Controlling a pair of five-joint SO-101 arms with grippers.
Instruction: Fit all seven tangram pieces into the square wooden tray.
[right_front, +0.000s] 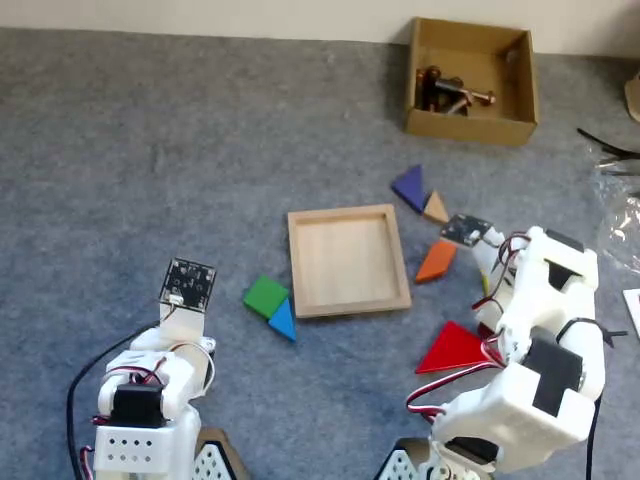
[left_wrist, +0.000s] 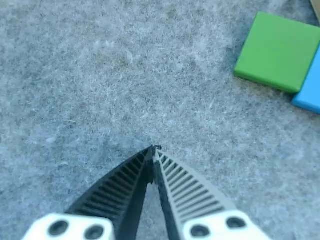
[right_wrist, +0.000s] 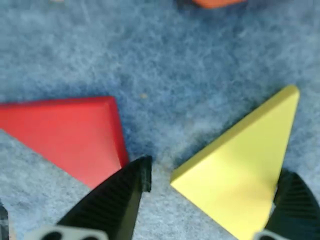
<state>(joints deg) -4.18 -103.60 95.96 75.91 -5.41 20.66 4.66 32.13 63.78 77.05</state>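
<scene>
The square wooden tray (right_front: 348, 260) lies empty mid-table. To its left lie a green square (right_front: 265, 295) (left_wrist: 277, 50) and a blue triangle (right_front: 284, 320) (left_wrist: 310, 85). To its right are a dark blue triangle (right_front: 409, 186), a small tan triangle (right_front: 435, 208), an orange parallelogram (right_front: 436, 260) (right_wrist: 217, 2) and a red triangle (right_front: 455, 348) (right_wrist: 65, 137). My right gripper (right_wrist: 216, 177) is open, low over the carpet, its fingers on either side of a yellow triangle (right_wrist: 245, 170) beside the red one. My left gripper (left_wrist: 154, 150) is shut and empty, over bare carpet left of the green square.
A cardboard box (right_front: 470, 80) with small metal parts stands at the back right. Cables and a plastic bag (right_front: 620, 215) lie along the right edge. Grey carpet stretches open to the left and behind the tray.
</scene>
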